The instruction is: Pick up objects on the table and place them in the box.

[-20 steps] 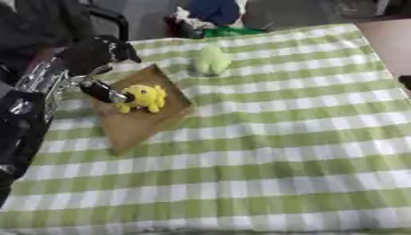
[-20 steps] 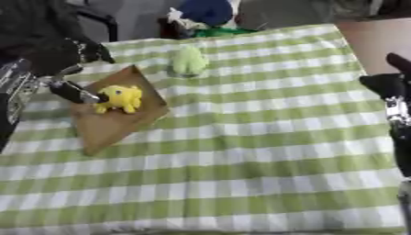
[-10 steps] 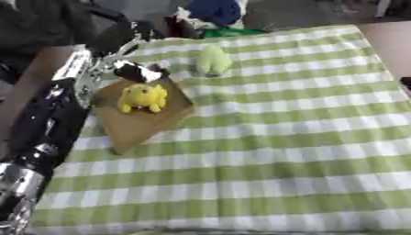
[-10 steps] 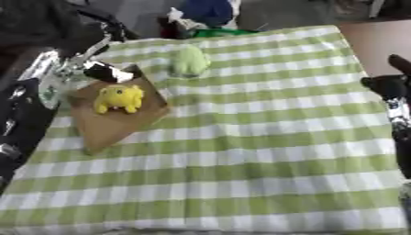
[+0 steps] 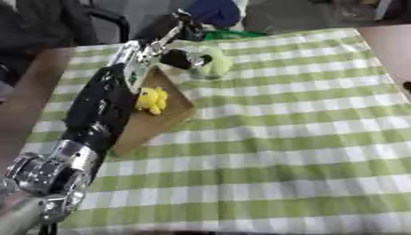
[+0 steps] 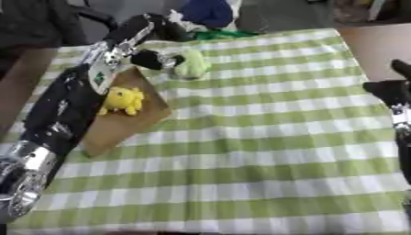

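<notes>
left hand is reaching out over the far left part of the table, right up against the pale green soft toy. its fingers are lying partly over the toy, and i cannot tell whether they are curling round it or only touching it. the toy is sitting near the table's far edge, just beyond the far corner of the flat brown box, where a yellow plush toy is already lying. judging by this, the step in hand is taking hold of the green toy. doing it well probably means getting thumb and fingers on opposite sides of the soft body before lifting, then carrying it the short way back to the box and setting it beside the yellow one, not on top. right hand is showing at the table's right edge, idle; its fingers are too dark to read.
</notes>
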